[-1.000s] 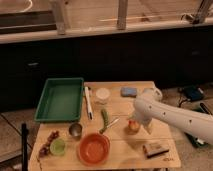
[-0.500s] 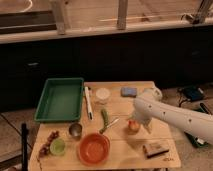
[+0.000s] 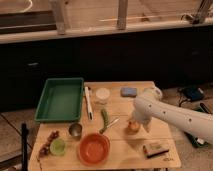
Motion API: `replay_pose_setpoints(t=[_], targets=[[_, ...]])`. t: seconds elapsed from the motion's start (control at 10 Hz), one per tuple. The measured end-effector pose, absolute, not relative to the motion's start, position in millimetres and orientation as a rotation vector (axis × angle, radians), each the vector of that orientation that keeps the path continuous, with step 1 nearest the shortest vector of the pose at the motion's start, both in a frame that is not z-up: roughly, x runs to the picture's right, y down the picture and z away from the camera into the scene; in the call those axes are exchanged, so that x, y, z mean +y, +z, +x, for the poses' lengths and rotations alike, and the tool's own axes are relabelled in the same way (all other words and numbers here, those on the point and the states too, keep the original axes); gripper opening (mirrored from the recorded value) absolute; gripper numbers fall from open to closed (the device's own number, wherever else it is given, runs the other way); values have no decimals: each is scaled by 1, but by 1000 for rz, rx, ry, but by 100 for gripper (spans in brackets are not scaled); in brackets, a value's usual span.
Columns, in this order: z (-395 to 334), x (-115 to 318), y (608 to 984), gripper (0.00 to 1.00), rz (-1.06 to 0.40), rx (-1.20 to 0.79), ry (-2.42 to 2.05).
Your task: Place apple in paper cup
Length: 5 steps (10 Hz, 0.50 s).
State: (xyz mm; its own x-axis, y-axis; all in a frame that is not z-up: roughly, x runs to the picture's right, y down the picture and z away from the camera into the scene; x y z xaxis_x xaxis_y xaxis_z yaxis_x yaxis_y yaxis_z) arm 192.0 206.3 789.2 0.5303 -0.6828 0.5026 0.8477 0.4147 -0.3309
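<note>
Tool (image 3: 137, 120) at right of centre, low over the bench (image 3: 125, 152) and close against the apple (image 3: 131, 127); it is part open and not holding. Paper cup (image 3: 102, 94) stands apart, up and left of the apple, upper centre of the bench.

Judgement: apple firm, smooth, fairly heavy, prone to roll; grip across its widest girth. Cup light, easily tipped.

Count: one apple, one paper cup.
</note>
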Motion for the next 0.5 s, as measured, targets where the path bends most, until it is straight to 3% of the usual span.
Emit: replay_pose_setpoints(t=[0.5], targets=[[196, 203, 788, 74, -596, -326, -982]])
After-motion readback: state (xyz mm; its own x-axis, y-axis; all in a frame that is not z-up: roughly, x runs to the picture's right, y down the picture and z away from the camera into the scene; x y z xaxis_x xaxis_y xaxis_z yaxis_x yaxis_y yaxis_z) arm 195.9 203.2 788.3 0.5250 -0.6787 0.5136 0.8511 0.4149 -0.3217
